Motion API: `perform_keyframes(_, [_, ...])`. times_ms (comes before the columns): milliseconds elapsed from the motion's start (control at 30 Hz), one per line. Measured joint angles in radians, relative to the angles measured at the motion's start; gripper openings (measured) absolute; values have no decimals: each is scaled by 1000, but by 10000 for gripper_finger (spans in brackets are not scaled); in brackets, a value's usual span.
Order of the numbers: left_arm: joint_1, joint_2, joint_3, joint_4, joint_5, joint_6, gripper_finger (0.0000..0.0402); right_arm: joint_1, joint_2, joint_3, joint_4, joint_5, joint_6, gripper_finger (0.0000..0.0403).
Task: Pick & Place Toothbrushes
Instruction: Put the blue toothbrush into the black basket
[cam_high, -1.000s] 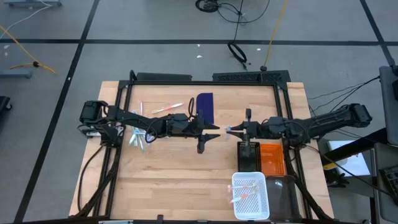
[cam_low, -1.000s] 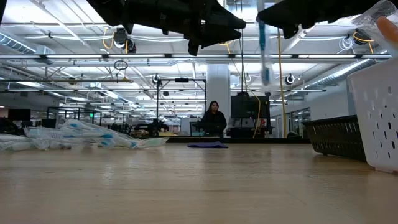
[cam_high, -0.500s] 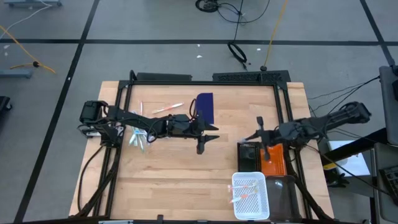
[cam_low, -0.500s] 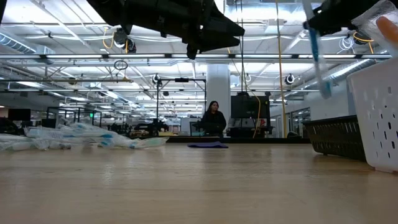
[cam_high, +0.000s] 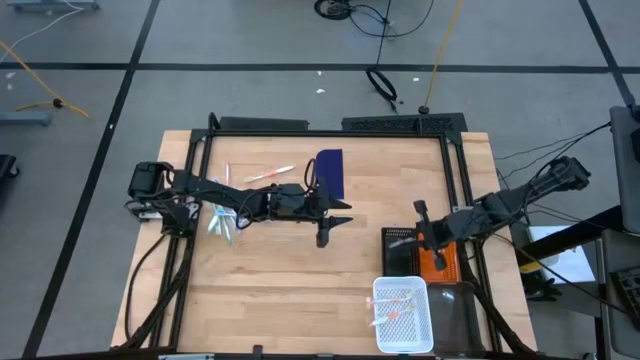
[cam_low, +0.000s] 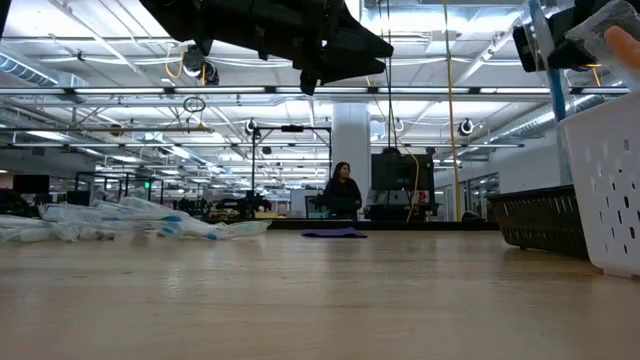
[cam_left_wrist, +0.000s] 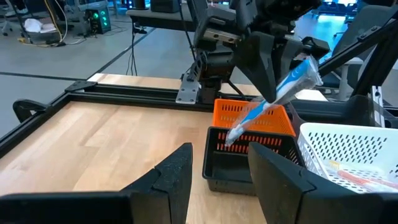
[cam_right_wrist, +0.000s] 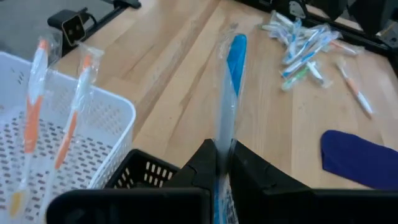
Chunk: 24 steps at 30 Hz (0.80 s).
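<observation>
Gripping a wrapped blue toothbrush (cam_right_wrist: 230, 87), the right claw (cam_right_wrist: 219, 163) shows no readable writing.

Grey floor (cam_high: 250, 40) crossed by dark lines — beyond, ceiling strip lights (cam_low: 120, 92) and a seated person (cam_low: 343, 190).

The robot has two long, thin arms, and both are dark, almost black, from end to end. Each arm is made of round links joined together, with black cables running along it. The left arm starts at a chunky dark block far back from its claw, and loose black wires hang there. The left gripper (cam_high: 338, 212) has two flat black fingers (cam_left_wrist: 176, 174) with slanted, pointed tips and smooth sides. The right gripper (cam_high: 405, 237) looks the same, with two dark fingers (cam_right_wrist: 202, 163) shaped like wedges, and behind them sits a wide black bar. Its arm has a fat, rounded elbow far behind the claw.
</observation>
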<state>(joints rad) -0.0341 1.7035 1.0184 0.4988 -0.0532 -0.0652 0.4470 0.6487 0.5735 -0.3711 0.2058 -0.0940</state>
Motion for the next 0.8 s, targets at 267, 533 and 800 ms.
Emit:
perform_keyframes(267, [0, 0, 0, 4, 0, -1, 159, 7, -2, -72, 68, 2, -5, 25])
perform_keyframes(533, [0, 0, 0, 8, 0, 2, 159, 6, -5, -89, 85, 3, -5, 86])
perform_keyframes(800, [0, 0, 0, 7, 0, 3, 159, 6, -5, -89, 81, -1, 24, 122])
